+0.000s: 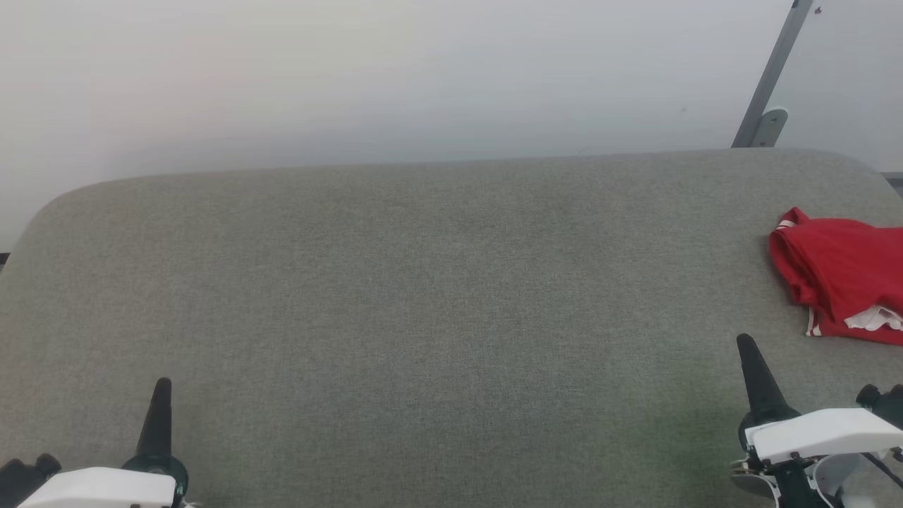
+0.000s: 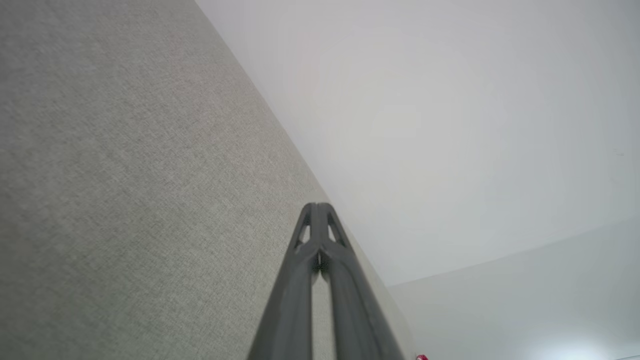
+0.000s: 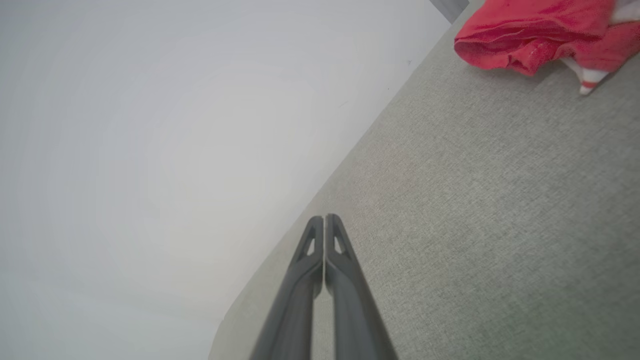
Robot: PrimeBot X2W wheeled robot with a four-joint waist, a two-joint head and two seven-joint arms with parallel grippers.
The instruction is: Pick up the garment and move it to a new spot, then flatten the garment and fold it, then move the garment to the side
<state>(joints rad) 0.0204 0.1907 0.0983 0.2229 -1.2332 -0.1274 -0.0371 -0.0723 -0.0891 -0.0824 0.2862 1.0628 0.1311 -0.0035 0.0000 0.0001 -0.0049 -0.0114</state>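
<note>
1. Lying bunched at the far right of the grey fabric-covered table (image 1: pixel 423 296), the garment (image 1: pixel 839 275) is a red heap cut off by the head view's right edge. There is striped trim at its upper left corner and a bit of white cloth at its lower edge.
2. The head view gives the whole layout at once. The left gripper (image 1: pixel 163 382) rises at the lower left and the right gripper (image 1: pixel 744 340) at the lower right, both over the near part of the table. The garment lies beyond the right gripper and to its right, apart from it, and well apart from the left gripper.
3. From the head, each gripper reads as a single dark spike, so how the fingers meet is hard to judge there.
4. The right wrist view settles it for the right gripper (image 3: pixel 325 216): its two fingers (image 3: pixel 345 280) lie pressed side by side, tips meeting, with nothing between them. This view also brings the garment (image 3: pixel 530 35) close in the upper right corner, with a rolled red fold towards the camera and a white, red-tipped piece poking out onto the table (image 3: pixel 475 200).
5. The left wrist view does the same for the left gripper (image 2: pixel 316 205): fingers together at the tips, a thin slit lower down, nothing held. It points along the table (image 2: pixel 125 175) towards the pale wall (image 2: pixel 450 125). A small red speck (image 2: pixel 421 357) sits at the bottom edge, too small to identify.
6. Behind the table's far right corner, the head view adds a grey metal strut (image 1: pixel 772 70) leaning against the wall (image 1: pixel 353 70).
</note>
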